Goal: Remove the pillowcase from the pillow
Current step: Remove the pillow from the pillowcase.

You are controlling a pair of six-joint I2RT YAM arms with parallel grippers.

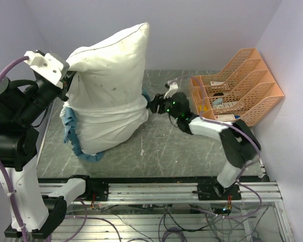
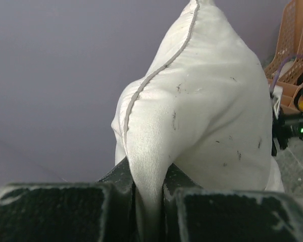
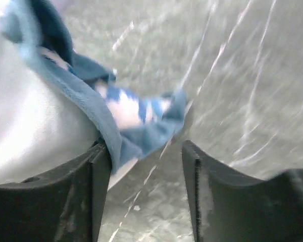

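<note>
The pillow (image 1: 111,65) stands upright on the table, plump and off-white with small dark specks. My left gripper (image 1: 68,76) is shut on its upper left corner. In the left wrist view, that gripper (image 2: 149,177) pinches a fold of the pillow (image 2: 202,111) between its jaws. The pillowcase (image 1: 108,126) is bunched round the pillow's lower part, white side out, with its teal ruffle (image 1: 72,133) trailing at the left. My right gripper (image 1: 154,103) is at the pillowcase's right edge. The right wrist view shows that gripper (image 3: 144,148) open, with the blue-and-white pillowcase edge (image 3: 136,123) lying against its left finger (image 3: 98,171).
An orange slotted file rack (image 1: 242,83) holding small items stands at the back right, close behind the right arm. Purple walls close in the table at the back and both sides. A metal rail (image 1: 156,189) runs along the near edge.
</note>
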